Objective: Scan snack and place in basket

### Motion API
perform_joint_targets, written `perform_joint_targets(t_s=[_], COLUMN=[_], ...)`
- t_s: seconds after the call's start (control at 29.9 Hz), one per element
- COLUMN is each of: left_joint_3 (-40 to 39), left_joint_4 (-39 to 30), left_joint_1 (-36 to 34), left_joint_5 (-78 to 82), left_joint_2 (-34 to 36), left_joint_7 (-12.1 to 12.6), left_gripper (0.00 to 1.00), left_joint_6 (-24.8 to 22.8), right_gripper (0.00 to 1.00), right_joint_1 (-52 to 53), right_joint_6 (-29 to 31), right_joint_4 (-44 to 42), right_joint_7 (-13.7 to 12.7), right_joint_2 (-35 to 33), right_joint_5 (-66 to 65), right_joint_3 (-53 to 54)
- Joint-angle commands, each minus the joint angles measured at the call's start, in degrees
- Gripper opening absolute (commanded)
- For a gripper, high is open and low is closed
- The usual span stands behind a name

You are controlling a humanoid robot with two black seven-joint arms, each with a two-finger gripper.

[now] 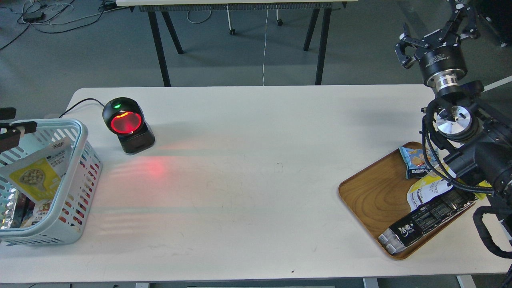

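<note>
The snack point(37, 176), a yellow-fronted pouch with a white-silver top, lies tilted inside the pale blue basket point(85, 138) at the table's left edge, on top of other packets. My left gripper point(16, 121) is at the view's left edge, just above the basket's far rim. Its two fingers stand apart and hold nothing. My right gripper point(438, 34) is raised high at the far right, above the table's back edge, with its fingers spread and empty.
A black scanner point(128, 124) with a glowing red window stands right of the basket, its cable running back left. A brown wooden tray point(370, 192) at the right front holds a small blue packet point(416, 162), a yellow-white pouch point(426, 191) and a long black packet point(428, 220).
</note>
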Motion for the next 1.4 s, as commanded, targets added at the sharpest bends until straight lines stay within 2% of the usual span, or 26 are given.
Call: perform_joint_targets(t_s=[0.0, 0.17, 0.37, 0.43, 0.5, 0.63, 0.73, 0.84, 0.9, 1.0, 1.2, 1.37], left_joint_3=[-2.78, -9.45, -15.87, -17.98, -19.92, -22.29, -23.79, -26.94, -29.06, -31.26, -33.19, -33.20], left_joint_4=[2.22, 8.71, 24.61, 28.48, 32.52, 41.84, 49.92, 55.82, 58.28, 61.10, 66.20, 66.30], left_joint_1=[-0.24, -0.59, -0.86, -0.77, -0.77, -0.68, -0.77, -0.77, -0.68, -0.51, -0.15, -0.59], left_joint_5=[-12.20, -24.32, -50.42, -58.42, -66.59, -80.49, -88.15, -92.81, -94.14, -95.19, -98.79, -99.77], left_joint_2=[-3.48, -13.40, -30.45, -33.71, -36.61, -44.25, -50.23, -56.03, -59.11, -63.51, -70.72, -71.61], left_joint_7=[-0.01, -0.01, -0.01, -0.01, 0.13, 2.58, 5.39, 8.21, 9.44, 9.71, 9.71, 9.36], left_gripper=[0.99, 0.99, 0.99, 1.00, 1.00, 1.00, 1.00, 1.00, 1.00, 1.00, 1.00, 1.00], left_joint_6=[-0.18, -0.27, -0.44, -1.84, -5.35, -12.20, -15.35, -15.35, -15.35, -15.35, -15.35, -15.35], right_gripper=[0.99, 0.99, 0.99, 0.99, 0.99, 0.99, 0.99, 0.99, 0.99, 0.99, 0.99, 0.99], right_joint_1=[0.16, 2.70, 5.60, 6.04, 6.13, 6.04, 6.48, 6.05, 5.70, 5.61, 4.47, 3.50], right_joint_6=[0.00, 0.00, 0.00, 0.00, 0.00, 0.00, 0.00, 0.00, 0.00, 0.00, 0.00, 0.00], right_joint_4=[0.01, 0.01, -0.43, -0.08, 0.80, 4.75, 4.67, 4.49, 3.45, 0.20, -1.13, -0.60], right_joint_7=[0.03, -0.32, -1.46, -1.64, -2.16, -3.13, -4.44, -8.39, -11.29, -14.64, -14.64, -14.64], right_joint_2=[-1.09, -2.24, -2.33, -2.24, -1.98, -2.33, -2.16, -1.98, -1.46, 0.21, 2.50, 2.50], right_joint_5=[0.00, 0.00, -0.08, -0.08, -0.17, -0.17, 0.18, 0.35, 0.36, 0.36, 0.36, 0.18], right_joint_3=[0.11, 0.82, 0.73, 0.73, 0.47, 0.99, 3.79, 9.32, 13.45, 16.37, 16.20, 15.67])
